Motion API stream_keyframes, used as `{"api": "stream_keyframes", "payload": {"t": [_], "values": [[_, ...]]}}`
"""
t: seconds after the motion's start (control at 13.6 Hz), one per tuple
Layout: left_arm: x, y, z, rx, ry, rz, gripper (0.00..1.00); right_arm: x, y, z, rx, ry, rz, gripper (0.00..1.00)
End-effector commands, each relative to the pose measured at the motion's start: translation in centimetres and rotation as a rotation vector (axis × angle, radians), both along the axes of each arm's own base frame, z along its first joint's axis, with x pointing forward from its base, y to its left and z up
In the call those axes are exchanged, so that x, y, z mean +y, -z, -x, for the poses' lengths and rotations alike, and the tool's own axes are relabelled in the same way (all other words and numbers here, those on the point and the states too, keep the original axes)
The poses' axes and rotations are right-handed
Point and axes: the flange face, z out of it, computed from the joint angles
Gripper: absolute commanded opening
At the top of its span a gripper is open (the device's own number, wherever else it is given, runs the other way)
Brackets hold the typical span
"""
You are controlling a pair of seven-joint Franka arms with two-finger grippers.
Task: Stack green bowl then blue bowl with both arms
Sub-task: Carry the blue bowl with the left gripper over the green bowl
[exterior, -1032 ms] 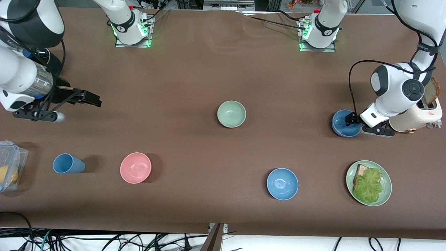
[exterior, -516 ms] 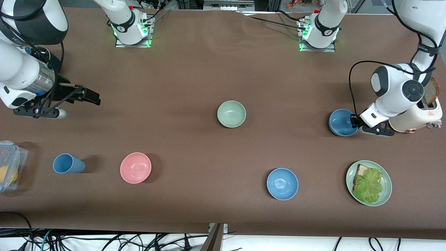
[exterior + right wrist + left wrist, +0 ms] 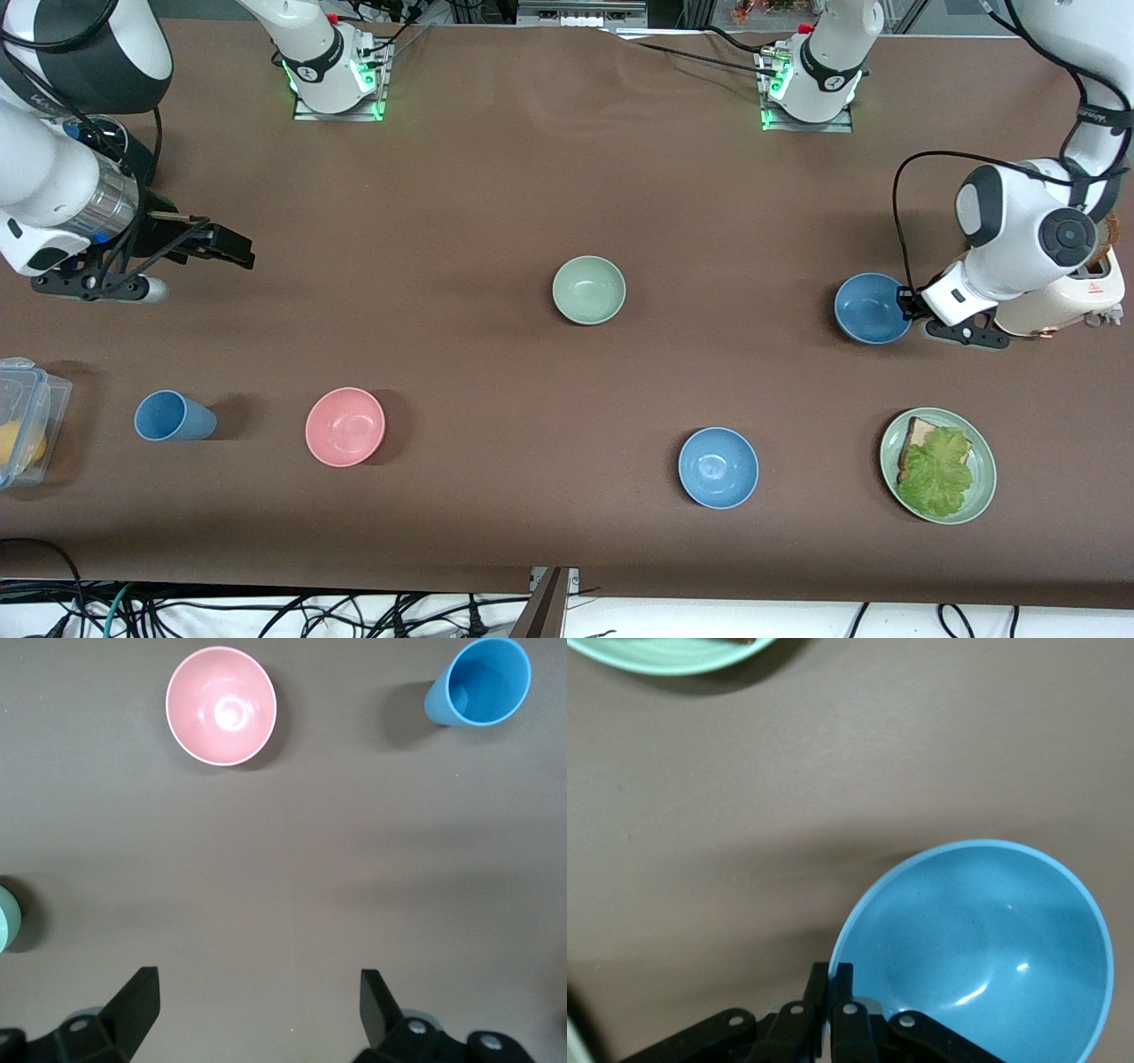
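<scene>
The green bowl (image 3: 589, 290) sits upright at the table's middle; its edge also shows in the right wrist view (image 3: 5, 918). My left gripper (image 3: 905, 304) is shut on the rim of a blue bowl (image 3: 871, 307) beside the toaster, one finger inside the rim and one outside, as the left wrist view shows (image 3: 833, 979). That bowl (image 3: 983, 948) is held mouth up. A second blue bowl (image 3: 718, 467) rests nearer the front camera. My right gripper (image 3: 235, 251) is open and empty over bare table at the right arm's end, as the right wrist view shows (image 3: 257, 992).
A pink bowl (image 3: 345, 426) and a blue cup (image 3: 173, 416) stand nearer the camera at the right arm's end, beside a clear container (image 3: 22, 416). A green plate (image 3: 985, 487) with bread and lettuce and a cream toaster (image 3: 1072, 297) stand at the left arm's end.
My left gripper has shifted the held blue bowl slightly toward the table's middle and levelled it. My right gripper has hardly moved.
</scene>
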Motion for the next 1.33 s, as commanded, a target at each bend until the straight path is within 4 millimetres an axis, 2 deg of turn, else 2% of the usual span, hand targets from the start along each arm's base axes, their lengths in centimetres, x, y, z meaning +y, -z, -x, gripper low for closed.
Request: {"api": "stream_keyframes", "payload": {"t": [0.0,0.15,0.22,0.37,0.59,0.81,1.11,1.25], "values": [[-3.0,-6.2,-2.3,0.079,-0.044,0.055,0.0,-0.3,-1.8,-0.1,-0.037,-0.016,0.007,1.0],[-7.8,-8.3,-3.0,0.115,-0.092,0.104,0.0,-0.6,-1.2,-0.3,-0.024,-0.012,0.004,1.0],[-10.5,-8.6,-3.1,0.118,-0.118,0.104,0.0,-0.5,-1.3,-0.3,-0.027,-0.005,0.006,1.0],[-17.2,-9.0,-3.0,0.121,-0.207,0.095,0.0,-0.6,-1.4,-0.3,-0.03,0.0,0.006,1.0],[-26.4,-8.4,-3.1,0.137,-0.267,0.095,0.0,-0.6,-1.4,-0.4,-0.033,0.0,0.004,1.0],[-34.2,-6.7,-2.6,0.157,-0.266,0.103,0.0,-0.6,-1.4,-0.4,-0.036,0.0,0.004,1.0],[-42.1,-4.0,-0.6,0.122,-0.249,0.138,0.0,-0.6,-1.4,-0.4,-0.037,0.002,0.002,1.0],[-43.8,-2.4,-0.6,0.095,-0.293,0.163,0.0,-0.6,-1.4,-0.4,-0.039,0.002,0.002,1.0]]}}
